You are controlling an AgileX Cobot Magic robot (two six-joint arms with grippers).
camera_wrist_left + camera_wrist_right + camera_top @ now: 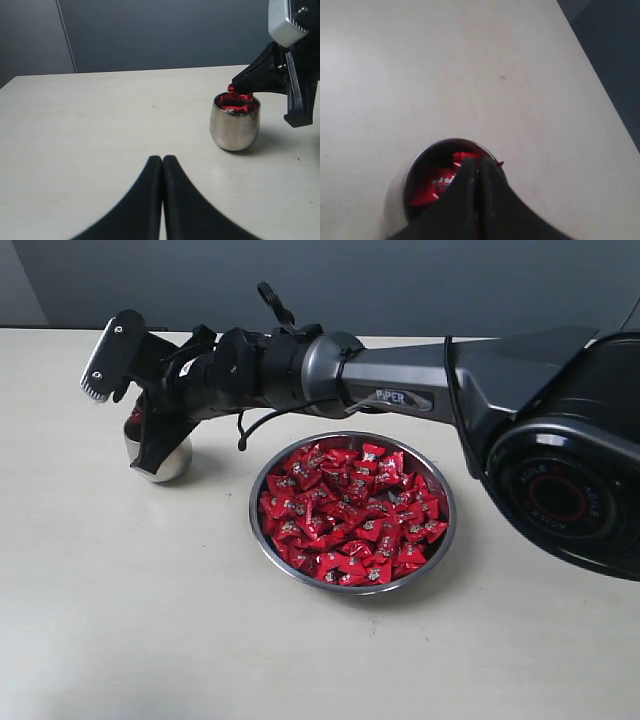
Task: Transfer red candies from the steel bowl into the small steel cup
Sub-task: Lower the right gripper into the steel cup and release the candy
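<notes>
The right gripper's (480, 165) fingers (465, 192) were pressed tight together. Their tips sat at the mouth of the little cup (234, 127), touching the red candies (236, 103) piled inside. The cup stood on the table (150, 620) beside the big bowl (352, 590), which was full of candies. The left gripper's (162, 165) fingers were together too, holding nothing.
</notes>
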